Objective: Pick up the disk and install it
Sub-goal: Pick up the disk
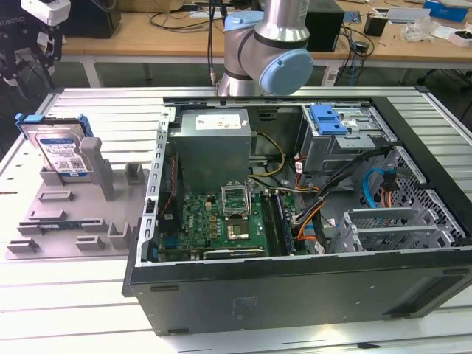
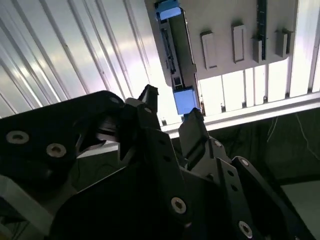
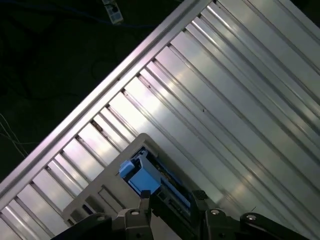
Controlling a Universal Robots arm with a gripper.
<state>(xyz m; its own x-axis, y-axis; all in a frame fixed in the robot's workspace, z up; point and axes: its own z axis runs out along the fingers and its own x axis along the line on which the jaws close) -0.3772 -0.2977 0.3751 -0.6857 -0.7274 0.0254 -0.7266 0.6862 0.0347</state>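
In the exterior view the disk (image 1: pixel 62 151), silver with a white-and-blue label and a blue frame, stands on edge in a slot of the grey holder (image 1: pixel 74 217) at the left. My gripper (image 1: pixel 31 55) hangs above it, apart from it. Both wrist views look down past the black fingers onto the disk's thin top edge (image 2: pixel 177 55) (image 3: pixel 144 176) with its blue frame ends. The gripper (image 2: pixel 170 106) (image 3: pixel 171 197) is open, nothing between its fingers.
An open computer case (image 1: pixel 295 287) fills the middle and right of the ribbed metal table (image 1: pixel 96 103). Inside are a grey power supply box (image 1: pixel 214 144), a motherboard (image 1: pixel 221 217) and a drive bay with a blue tab (image 1: pixel 328 118). The arm's base (image 1: pixel 265 51) stands behind the case.
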